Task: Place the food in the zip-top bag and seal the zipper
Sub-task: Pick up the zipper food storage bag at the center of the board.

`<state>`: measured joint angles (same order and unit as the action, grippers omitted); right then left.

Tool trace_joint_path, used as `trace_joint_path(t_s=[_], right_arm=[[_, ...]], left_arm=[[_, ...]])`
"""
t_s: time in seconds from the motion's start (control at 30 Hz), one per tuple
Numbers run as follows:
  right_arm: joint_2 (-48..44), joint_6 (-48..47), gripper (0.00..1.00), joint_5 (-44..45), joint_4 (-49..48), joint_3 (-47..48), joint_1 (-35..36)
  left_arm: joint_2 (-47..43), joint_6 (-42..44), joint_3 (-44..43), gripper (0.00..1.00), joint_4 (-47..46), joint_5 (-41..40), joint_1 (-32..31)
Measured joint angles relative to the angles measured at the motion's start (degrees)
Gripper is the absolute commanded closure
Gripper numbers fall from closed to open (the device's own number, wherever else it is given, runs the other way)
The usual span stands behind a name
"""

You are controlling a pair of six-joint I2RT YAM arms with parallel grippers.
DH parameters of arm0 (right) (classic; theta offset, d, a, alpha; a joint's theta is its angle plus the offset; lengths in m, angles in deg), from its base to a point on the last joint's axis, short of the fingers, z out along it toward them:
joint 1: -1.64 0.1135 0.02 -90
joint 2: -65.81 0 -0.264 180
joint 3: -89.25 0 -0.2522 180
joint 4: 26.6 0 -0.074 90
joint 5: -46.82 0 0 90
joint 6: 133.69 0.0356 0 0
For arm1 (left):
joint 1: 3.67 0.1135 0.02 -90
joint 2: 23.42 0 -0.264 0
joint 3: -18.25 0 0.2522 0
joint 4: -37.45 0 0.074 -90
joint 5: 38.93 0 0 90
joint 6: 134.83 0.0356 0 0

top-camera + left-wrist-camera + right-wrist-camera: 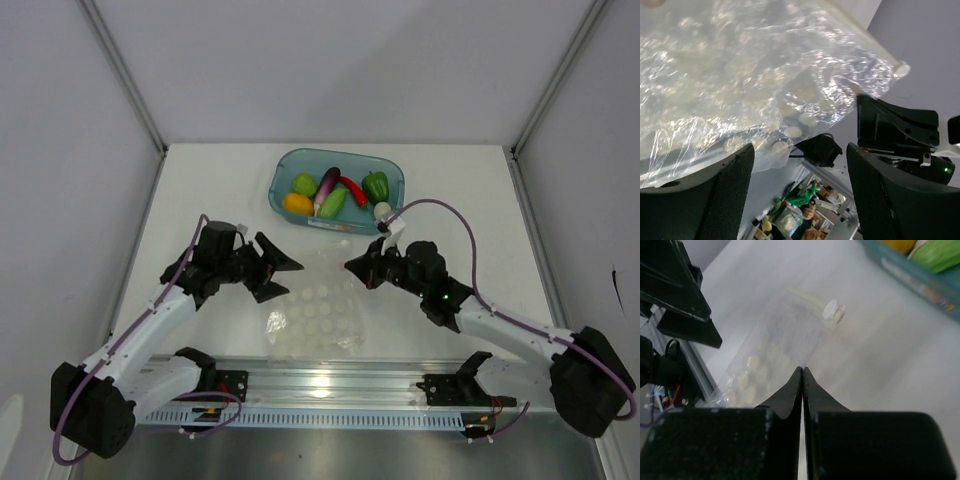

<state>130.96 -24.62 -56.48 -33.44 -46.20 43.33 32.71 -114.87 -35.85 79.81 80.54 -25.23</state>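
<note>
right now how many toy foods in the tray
7, in the teal tray: light green vegetable and yellow-orange piece left, purple eggplant, long green vegetable and red chili middle, green pepper right, white egg near right corner. More may be hidden.

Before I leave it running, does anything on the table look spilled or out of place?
Nothing stands out. The toy food sits together in the teal tray, and the zip-top bag is crumpled but empty between the open left pincer and the shut right pincer.
</note>
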Motion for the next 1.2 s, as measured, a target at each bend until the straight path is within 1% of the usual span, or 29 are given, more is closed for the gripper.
trace_joint_path(t_s=[0.17,0.23,0.4,0.57,0.7,0.9,1.03,1.2], right_arm=[[-9.22,-5.16,1.00,6.21,1.03,-1.73,0.63],[-11.47,-7.23,1.00,7.21,1.88,-2.84,1.49],[-13.51,-11.85,1.00,9.16,4.26,-3.72,3.52],[-16.57,-15.63,1.00,10.95,6.45,-3.72,7.32],[-18.88,-18.93,1.00,12.55,8.22,-3.56,10.14],[-18.91,-21.33,1.00,12.98,10.78,-1.40,11.13],[-16.57,-22.69,1.00,12.39,11.50,2.86,11.56],[-14.21,-25.86,1.00,12.59,13.07,7.74,14.95]], left_arm=[[0.15,-4.26,-0.70,0.20,-0.72,2.23,0.00],[0.24,-5.66,-0.98,0.20,-1.07,2.89,0.00],[2.58,-8.24,-4.00,0.19,-1.05,4.39,0.00],[5.25,-10.67,-7.06,0.18,-1.07,5.31,-0.15],[10.19,-10.75,-10.49,0.15,0.66,7.39,-0.35],[19.34,-5.22,-20.59,0.14,8.52,9.40,-0.79],[19.39,-4.39,-21.18,0.15,9.44,10.03,-0.81],[17.97,-5.33,-20.81,0.15,9.88,9.94,-0.81]])
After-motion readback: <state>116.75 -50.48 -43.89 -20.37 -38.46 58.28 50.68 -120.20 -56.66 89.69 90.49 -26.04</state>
